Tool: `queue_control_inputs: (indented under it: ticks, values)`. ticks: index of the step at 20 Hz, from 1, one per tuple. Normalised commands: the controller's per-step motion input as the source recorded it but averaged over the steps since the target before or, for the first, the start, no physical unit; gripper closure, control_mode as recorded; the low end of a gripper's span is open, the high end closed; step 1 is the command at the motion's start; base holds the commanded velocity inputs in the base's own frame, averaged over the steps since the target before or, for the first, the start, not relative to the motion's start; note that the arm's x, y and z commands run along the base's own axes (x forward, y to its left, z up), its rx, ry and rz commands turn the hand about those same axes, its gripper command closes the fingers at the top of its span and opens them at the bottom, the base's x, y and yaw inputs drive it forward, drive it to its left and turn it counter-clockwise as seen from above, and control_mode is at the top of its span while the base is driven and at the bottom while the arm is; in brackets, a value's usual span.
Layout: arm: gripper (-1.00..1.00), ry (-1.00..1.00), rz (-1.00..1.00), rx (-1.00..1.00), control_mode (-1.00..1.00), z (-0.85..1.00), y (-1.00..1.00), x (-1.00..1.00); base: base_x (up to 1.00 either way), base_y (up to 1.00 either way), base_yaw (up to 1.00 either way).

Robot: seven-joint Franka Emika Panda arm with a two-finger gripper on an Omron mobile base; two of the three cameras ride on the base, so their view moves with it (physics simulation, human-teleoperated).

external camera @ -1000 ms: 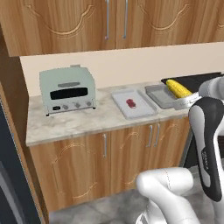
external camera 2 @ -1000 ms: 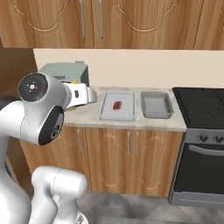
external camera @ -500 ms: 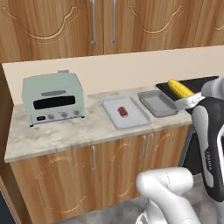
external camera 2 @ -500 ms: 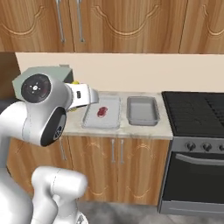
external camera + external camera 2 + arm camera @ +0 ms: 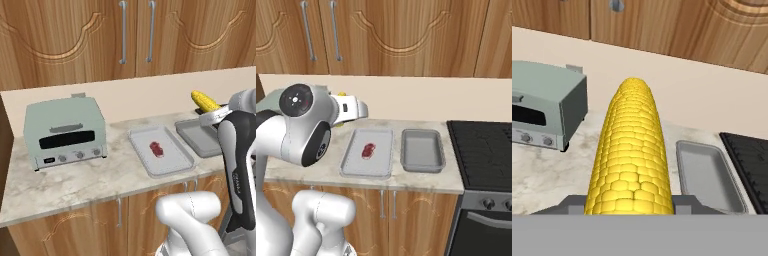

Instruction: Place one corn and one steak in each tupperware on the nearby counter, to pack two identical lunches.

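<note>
My gripper [image 5: 209,112] is shut on a yellow corn [image 5: 204,101], held in the air in front of the darker grey tupperware [image 5: 198,137]. In the hand view the corn [image 5: 632,155] stands up large between the fingers, with the darker tupperware [image 5: 706,176] to its right, nothing in it. To the left lies the paler tupperware [image 5: 170,159], with one red steak [image 5: 157,149] in it. From the right base view, the steak [image 5: 368,149] lies in the paler tupperware [image 5: 377,163], next to the darker one [image 5: 422,150]. Both stand on the beige counter [image 5: 75,175].
A pale-green toaster oven [image 5: 65,132] stands on the left part of the counter. A black stovetop [image 5: 481,150] adjoins the counter to the right of the darker tray. Wooden wall cabinets [image 5: 125,35] hang above, and my white arm [image 5: 306,130] blocks the counter's left part in the right base view.
Both base views have shifted as the base drove closer to the counter, making the trays look larger. The corn stays gripped and the trays and steak lie as before.
</note>
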Motion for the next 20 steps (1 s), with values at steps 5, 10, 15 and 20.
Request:
queue_control_inputs:
  ticks: [5,10,15,20]
  values:
    - [1.0,0.0,0.0,0.0,1.0,0.0,0.0,0.0,0.16,-0.01,0.03]
    - [1.0,0.02,0.0,0.0,-1.0,-0.11,-0.01,0.0,0.11,-0.02,0.03]
    - [1.0,0.06,0.0,0.0,-1.0,-0.69,-0.02,0.0,0.0,0.0,0.0]
    - [1.0,0.09,0.0,0.0,-1.0,-0.6,0.0,0.0,0.0,0.0,0.0]
